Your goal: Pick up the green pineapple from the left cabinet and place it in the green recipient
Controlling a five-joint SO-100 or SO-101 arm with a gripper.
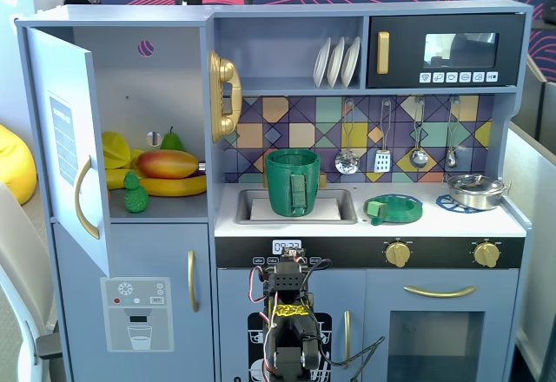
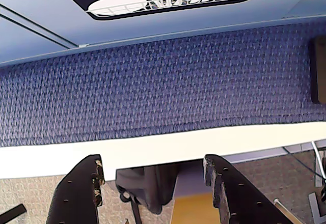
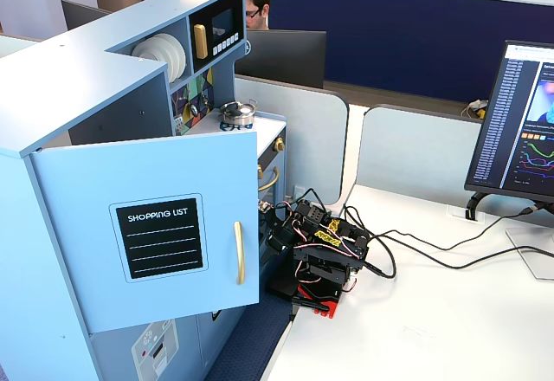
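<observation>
The green pineapple (image 1: pixel 135 194) stands on the shelf of the left cabinet (image 1: pixel 148 95), at the front left, in front of a red-orange mango (image 1: pixel 167 164). The cabinet door (image 1: pixel 68 143) is swung open; it also shows in a fixed view (image 3: pixel 147 225). The green recipient (image 1: pixel 293 182) stands upright in the sink. My arm (image 1: pixel 287 312) is folded low in front of the kitchen, far below both. In the wrist view my gripper (image 2: pixel 153 163) is open and empty, over blue carpet and the white table edge. The pineapple and the recipient are hidden in the side fixed view.
Yellow bananas (image 1: pixel 174 187) and a dark-green pear (image 1: pixel 171 141) share the shelf. A flat green dish (image 1: pixel 393 208) and a steel pan (image 1: pixel 476 189) sit on the counter. A gold phone (image 1: pixel 224 95) hangs beside the cabinet. Cables (image 3: pixel 415 255) trail across the white table.
</observation>
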